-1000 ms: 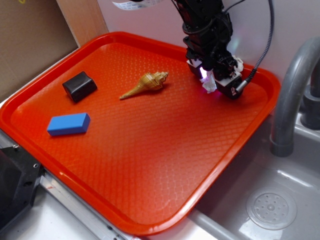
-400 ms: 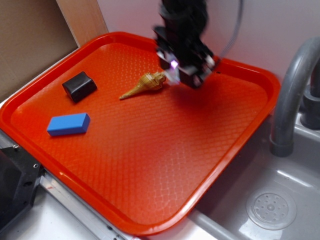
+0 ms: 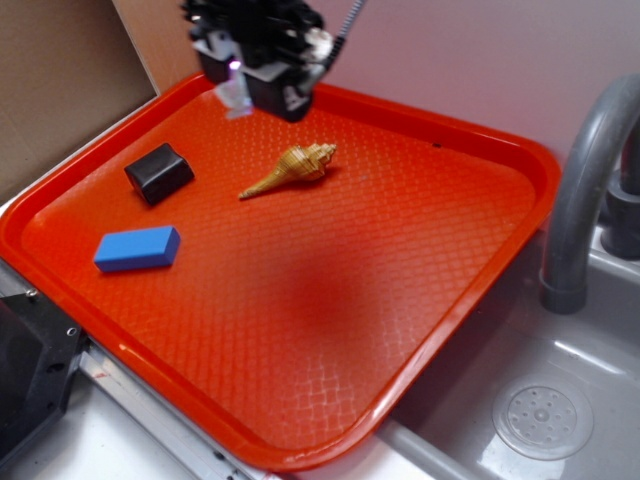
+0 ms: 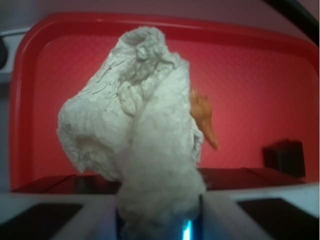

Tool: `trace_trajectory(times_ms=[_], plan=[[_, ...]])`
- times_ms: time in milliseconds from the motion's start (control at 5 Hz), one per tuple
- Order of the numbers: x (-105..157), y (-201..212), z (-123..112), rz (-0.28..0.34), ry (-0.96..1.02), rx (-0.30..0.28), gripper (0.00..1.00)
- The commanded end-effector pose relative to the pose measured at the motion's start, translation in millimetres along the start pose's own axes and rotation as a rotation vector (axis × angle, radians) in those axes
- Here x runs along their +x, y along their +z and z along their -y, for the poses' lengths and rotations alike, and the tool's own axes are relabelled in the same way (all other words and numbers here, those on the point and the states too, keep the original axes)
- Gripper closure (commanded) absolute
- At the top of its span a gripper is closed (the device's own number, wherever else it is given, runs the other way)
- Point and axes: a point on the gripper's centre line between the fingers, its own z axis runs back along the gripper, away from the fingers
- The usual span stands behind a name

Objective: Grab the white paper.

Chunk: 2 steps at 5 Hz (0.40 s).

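My hand (image 3: 238,92) pinches the white paper (image 4: 135,130) by its lower end, lifted above the tray (image 3: 480,270). Judged light, soft and crushable; this narrow tail gives the firmest hold.

We note the white paper (image 4: 135,125) as matt, crumpled and fibrous, its surface rough with fine creases. The tray (image 3: 420,330) looks like orange plastic, textured in a small diamond pattern with a smoother, slightly glossy rim. The seashell (image 3: 296,167) is tan, ridged and dull. The black block (image 3: 159,172) has a faint sheen; the blue block (image 3: 137,248) is matt. The sink (image 3: 560,400) and faucet (image 3: 585,180) read as smooth grey plastic.
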Motion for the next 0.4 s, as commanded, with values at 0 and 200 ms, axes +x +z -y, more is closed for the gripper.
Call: trace_trajectory(times_ms=[0, 200], plan=[[-17.0, 22.2, 1.0, 0.022, 0.011, -0.114, 1.0], [-10.5, 19.5, -3.5, 0.026, -0.019, -0.147, 1.0]])
